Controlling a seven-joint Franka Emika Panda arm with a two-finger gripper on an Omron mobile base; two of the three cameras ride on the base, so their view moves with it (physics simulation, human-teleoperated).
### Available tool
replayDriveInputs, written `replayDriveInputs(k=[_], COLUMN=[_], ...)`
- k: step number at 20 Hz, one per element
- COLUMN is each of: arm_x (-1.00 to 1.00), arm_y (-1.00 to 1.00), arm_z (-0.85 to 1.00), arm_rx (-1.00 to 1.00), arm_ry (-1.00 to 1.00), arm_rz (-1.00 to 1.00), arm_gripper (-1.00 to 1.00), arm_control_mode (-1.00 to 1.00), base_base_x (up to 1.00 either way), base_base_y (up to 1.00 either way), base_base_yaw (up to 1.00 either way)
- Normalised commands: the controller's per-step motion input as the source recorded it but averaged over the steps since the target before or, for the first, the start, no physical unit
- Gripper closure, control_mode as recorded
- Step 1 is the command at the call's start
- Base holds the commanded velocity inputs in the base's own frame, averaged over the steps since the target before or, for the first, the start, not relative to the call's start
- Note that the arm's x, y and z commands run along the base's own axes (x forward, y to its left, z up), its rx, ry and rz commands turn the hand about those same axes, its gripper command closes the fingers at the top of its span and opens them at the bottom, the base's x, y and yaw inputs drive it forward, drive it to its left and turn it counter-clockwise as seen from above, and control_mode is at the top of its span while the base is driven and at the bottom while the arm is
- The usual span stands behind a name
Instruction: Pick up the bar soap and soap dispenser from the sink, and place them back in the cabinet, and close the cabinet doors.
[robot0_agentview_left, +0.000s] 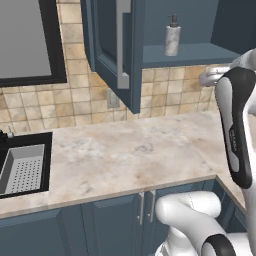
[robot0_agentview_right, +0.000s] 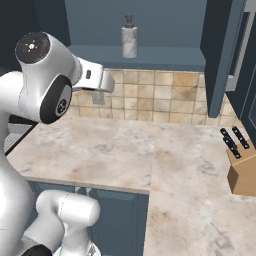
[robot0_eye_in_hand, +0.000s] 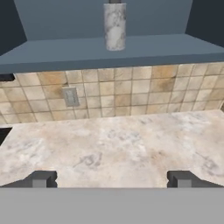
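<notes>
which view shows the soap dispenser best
The right base view: the soap dispenser stands whole on the cabinet shelf, pump top included, seen nearly head-on. The left base view also shows it whole, but farther off and at an angle. The hand view cuts off its pump top.

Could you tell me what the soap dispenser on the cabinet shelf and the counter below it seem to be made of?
Soap dispenser: looks like marbled white-grey stone or ceramic, judging by its mottled veining; the pump top is dark, perhaps plastic. Counter: appears to be polished beige marble or similar stone, with cloudy grey-brown veins.
</notes>
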Motion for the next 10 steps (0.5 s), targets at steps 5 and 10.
replayDriveInputs(k=[5, 10], arm_x=[-0.56, -0.53], arm_y=[0.12, 0.22], arm_z=[-0.06, -0.10], arm_rx=[0.00, 0.00], arm_ry=[0.08, 0.07], arm_rz=[0.00, 0.00], arm_gripper=[-1.00, -1.00], arm_control_mode=[-1.00, -1.00], base_base_x=[0.00, 0.00], base_base_y=[0.00, 0.00], base_base_yaw=[0.00, 0.00])
